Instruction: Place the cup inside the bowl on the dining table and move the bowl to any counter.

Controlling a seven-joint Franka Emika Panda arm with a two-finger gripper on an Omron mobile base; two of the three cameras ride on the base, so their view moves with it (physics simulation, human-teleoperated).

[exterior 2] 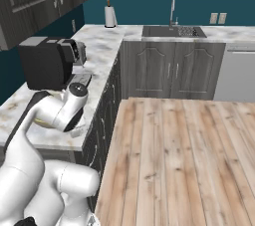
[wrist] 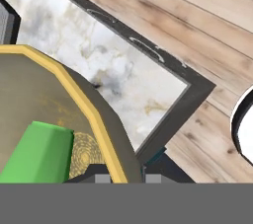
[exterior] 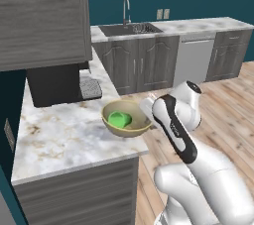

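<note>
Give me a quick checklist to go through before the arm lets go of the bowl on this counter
1. Cup in bowl: ok. The cup lies inside the bowl.
2. Bowl over a counter: ok. It sits above the counter along the teal wall, near the corner by the wooden floor.
3. Bowl resting on the marble: cannot tell. No view shows its base clearly.
4. Grip on the bowl: ok. In the hand view the gripper is closed on the bowl's rim, a fingertip on either side.
5. Margin from the counter edge: not ok. The bowl sits close to the edge and may overhang it.
6. Room around the bowl: ok. The coffee machine stands apart, farther back.
</note>
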